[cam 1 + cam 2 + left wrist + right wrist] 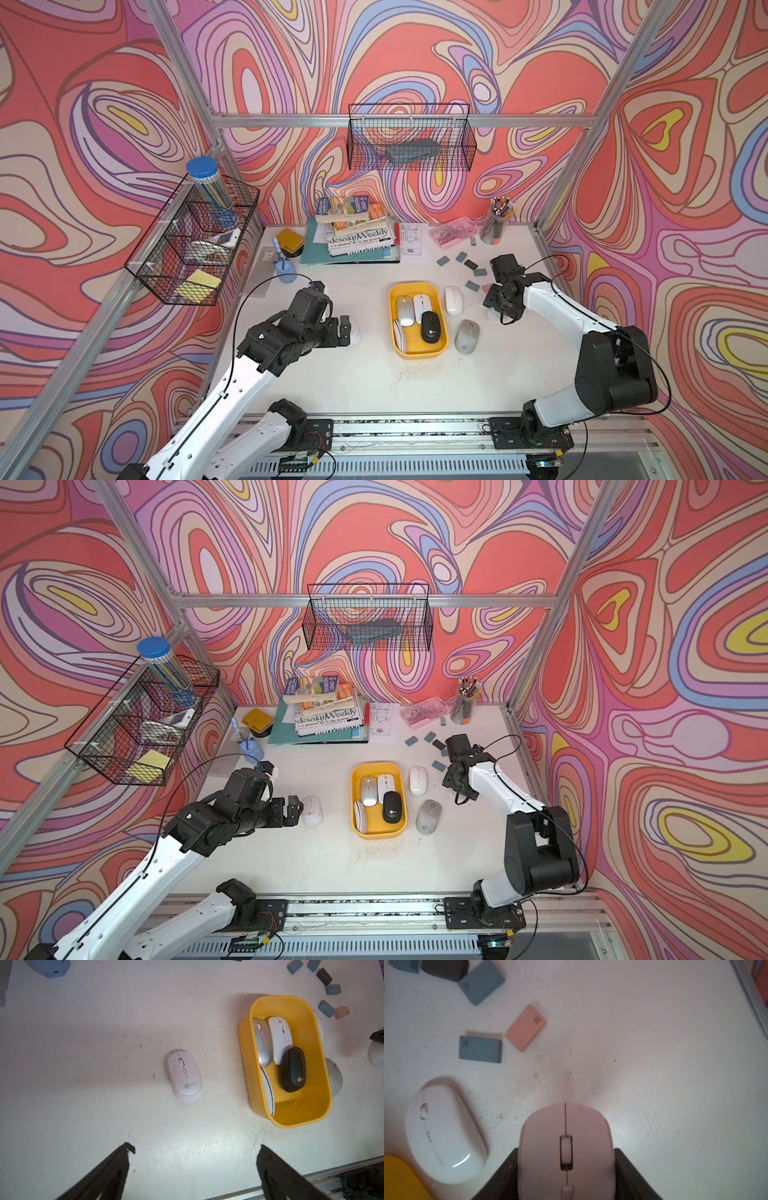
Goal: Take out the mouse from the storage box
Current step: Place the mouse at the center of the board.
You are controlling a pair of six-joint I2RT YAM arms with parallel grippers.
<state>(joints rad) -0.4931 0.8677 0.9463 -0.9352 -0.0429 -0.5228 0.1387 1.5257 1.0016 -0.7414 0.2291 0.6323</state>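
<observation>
Left pincer (pixel 194 1148) hangs spread and empty over the table (pixel 83 1043), near a white mouse (pixel 184 1076). Four mice (pixel 280 1041) lie in the box (pixel 291 1124). Right pincer (pixel 565 1151) clamps a pale mouse (pixel 564 1124) outside it, right of the box; those rounded sides could slip free.

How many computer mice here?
8. Yellow box holds silver mouse, white mouse, black mouse, sideways mouse. Pale mouse left of it; glossy mouse, grey mouse right; pinkish mouse in right claw. Others possibly hidden.

Swirled coral, lilac and cream walls (pixel 124 104) behind and beside scuffed white tabletop (pixel 365 382); aluminium frame rail (pixel 291 121) above tabletop's far edge, black wire basket (pixel 465 145) hung there.
</observation>
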